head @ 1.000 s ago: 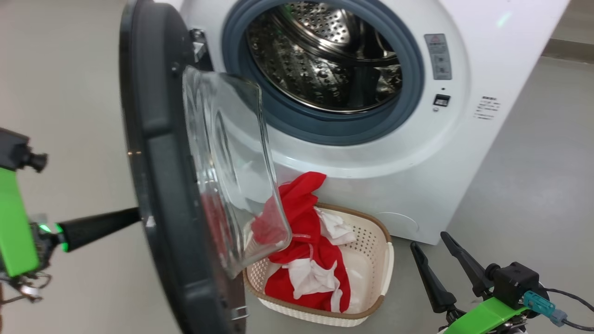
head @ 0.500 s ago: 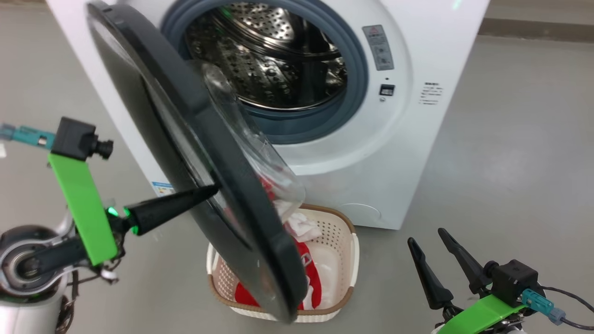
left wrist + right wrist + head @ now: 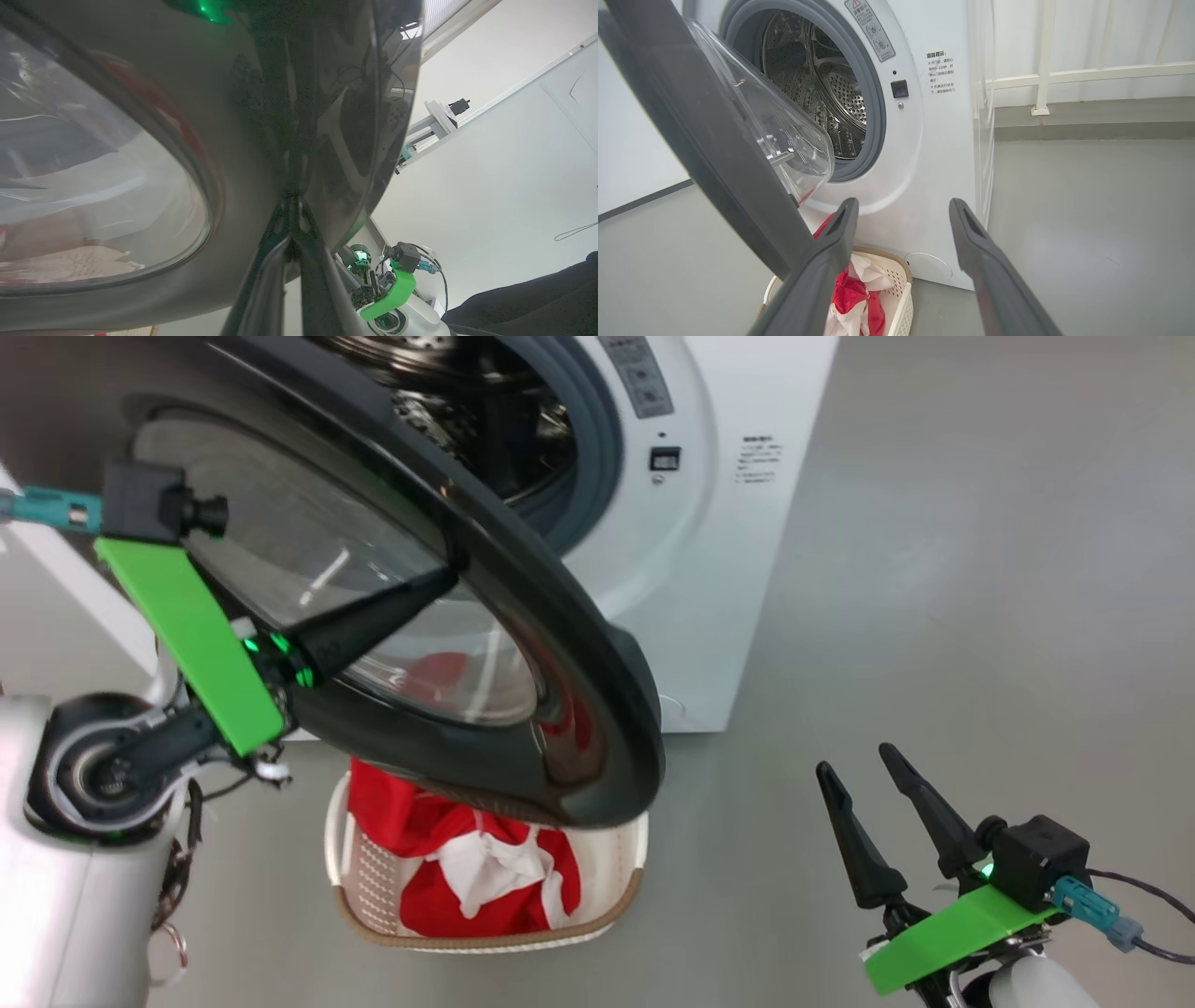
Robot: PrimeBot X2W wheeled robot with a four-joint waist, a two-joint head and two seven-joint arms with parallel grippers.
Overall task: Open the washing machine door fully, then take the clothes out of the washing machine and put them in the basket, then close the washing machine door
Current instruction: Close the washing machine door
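Grey floor (image 3: 934, 569) lies all round the washing machine (image 3: 709, 523) in the head view. The washing machine door (image 3: 560, 644) is seen partway swung, hanging out in front of the machine's opening, not latched. The left gripper (image 3: 446, 581) is set with fingers pressed together, tip touching the door's black rim on its outer face. The basket (image 3: 625, 859) is placed on the floor just in front of the machine, under the door, and the clothes (image 3: 448, 877) are piled in it. The right gripper (image 3: 853, 758) is held spread and empty, well apart from the machine's front.

Left wrist view: the closed fingers are met by the glossy rim.

Right wrist view: the drum (image 3: 808, 79) is seen bare where visible.

Unloading is judged done; only shutting the door is left.
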